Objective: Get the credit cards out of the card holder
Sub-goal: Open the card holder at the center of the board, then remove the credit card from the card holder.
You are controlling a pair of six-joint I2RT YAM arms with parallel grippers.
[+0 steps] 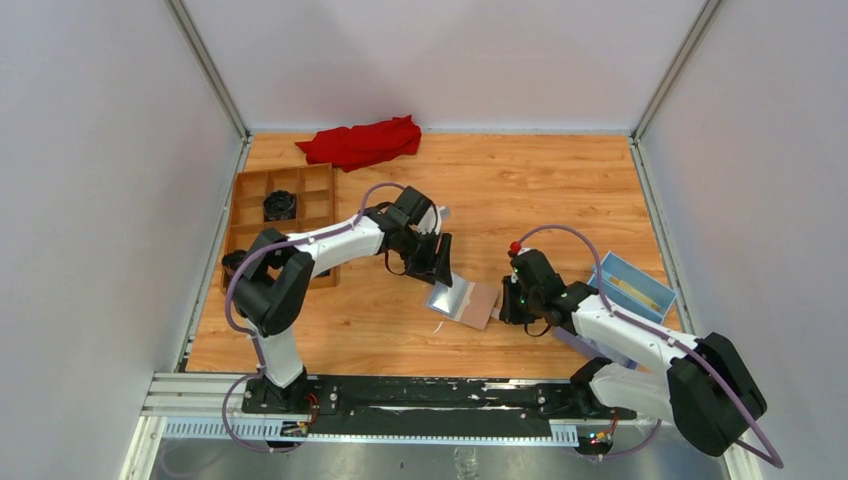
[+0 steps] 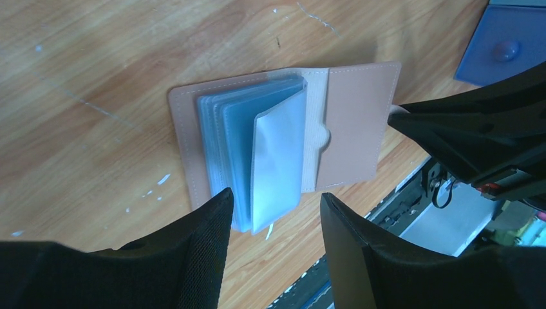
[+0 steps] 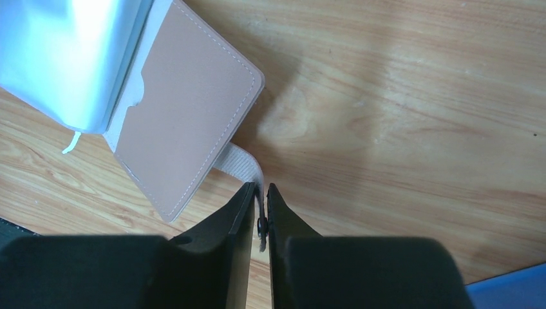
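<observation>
Right wrist view: the fingers of the right gripper [image 3: 260, 188] stand almost together, with only a thin gap between them. The end of a pale strap [image 3: 241, 164] with a small dark snap sits in this gap. Whether the fingers really press on it or only stand around it, I cannot tell from this angle. The strap comes out from under the card holder [image 3: 187, 122], at the middle of the outer edge of its tan-pink flap. The holder lies open and flat on the desk [image 1: 540, 190], close to the near edge and about the middle of it, between the two grippers. The flap has pale stitching along its border and one pocket with a half-round cut at its edge.

On the other half of the holder there is a stack of pale blue plastic sleeves [image 2: 270, 154], partly fanned, and the front sleeve is lifted up from the rest. The left gripper [image 2: 275, 195] hangs over the holder with its fingers about half open. The lower end of the sleeves shows between them, and nothing is held there.

Further out, a light blue box [image 1: 633, 287] lies at the right edge of the desk, beside the right arm. A brown compartment tray [image 1: 285, 171] lies along the left edge, with a black round object [image 1: 280, 205] in one of its compartments. A red cloth [image 1: 362, 142] is crumpled at the far edge, nearer to the far left corner.
</observation>
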